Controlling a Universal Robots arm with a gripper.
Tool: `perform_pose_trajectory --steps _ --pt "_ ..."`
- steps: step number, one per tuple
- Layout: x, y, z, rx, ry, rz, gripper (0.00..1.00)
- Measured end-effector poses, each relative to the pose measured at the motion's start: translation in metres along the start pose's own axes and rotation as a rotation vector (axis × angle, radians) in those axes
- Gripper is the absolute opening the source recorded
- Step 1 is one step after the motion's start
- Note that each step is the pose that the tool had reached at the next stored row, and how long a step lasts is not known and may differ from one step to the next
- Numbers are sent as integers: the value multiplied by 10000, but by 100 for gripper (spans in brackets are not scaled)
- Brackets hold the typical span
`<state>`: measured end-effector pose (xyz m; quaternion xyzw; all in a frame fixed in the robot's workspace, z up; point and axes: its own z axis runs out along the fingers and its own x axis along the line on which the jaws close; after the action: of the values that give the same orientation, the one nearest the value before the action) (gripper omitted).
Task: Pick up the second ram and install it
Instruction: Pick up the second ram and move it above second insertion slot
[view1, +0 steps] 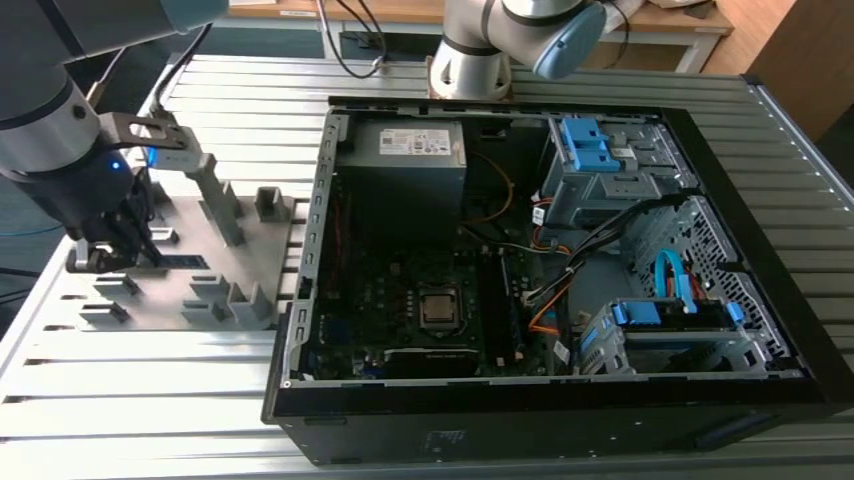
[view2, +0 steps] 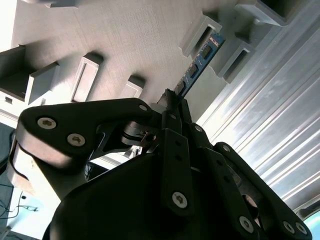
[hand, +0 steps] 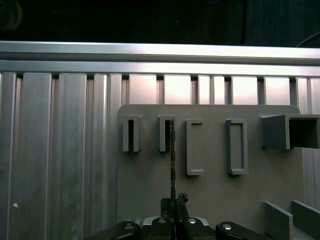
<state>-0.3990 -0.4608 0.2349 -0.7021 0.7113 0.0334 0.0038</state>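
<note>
The end effector is closed on the near end of the second ram, one finger on each flat face. That grip suits so thin a board: it keeps the stick on edge and in line with the slot it must enter. The stick is over the grey fixture plate, and its far end reaches in among the plate's raised holder blocks. In the first wrist view it is a thin dark line running from the fingers to the second block.

The plate lies on the slatted worktop, just beside the open computer case, so the carry to the motherboard should be short.

I cannot tell whether the far end rests in its holder or has lifted clear, because the blocks mask its lower edge. The end effector's own black linkage covers much of the grip, so how deep the hold goes is unclear.
</note>
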Motion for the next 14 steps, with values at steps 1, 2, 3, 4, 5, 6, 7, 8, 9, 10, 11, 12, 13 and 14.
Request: perform_pose_trajectory --steps 1,2,3,4,5,6,7,8,9,10,11,12,13,14 --pt "0 0 -7 -1 0 0 14" --pt "-1 0 -14 -1 1 0 14" --pt "-1 1 -20 -1 0 0 14" --pt "-1 1 -27 -1 0 0 14" --pt "-2 1 -34 0 0 0 14" --pt "-2 2 -41 0 0 0 14" --pt "-2 2 -48 0 0 0 14" --pt "-3 2 -57 -1 0 0 14" --pt "-4 3 -67 -1 0 0 14" --pt "-4 3 -77 -1 1 0 14" --pt "-4 3 -85 -1 0 -1 14" --pt "-5 4 -96 -1 1 0 14" --pt "-6 5 -108 -1 1 0 14" --pt "-6 5 -122 -1 0 0 14"
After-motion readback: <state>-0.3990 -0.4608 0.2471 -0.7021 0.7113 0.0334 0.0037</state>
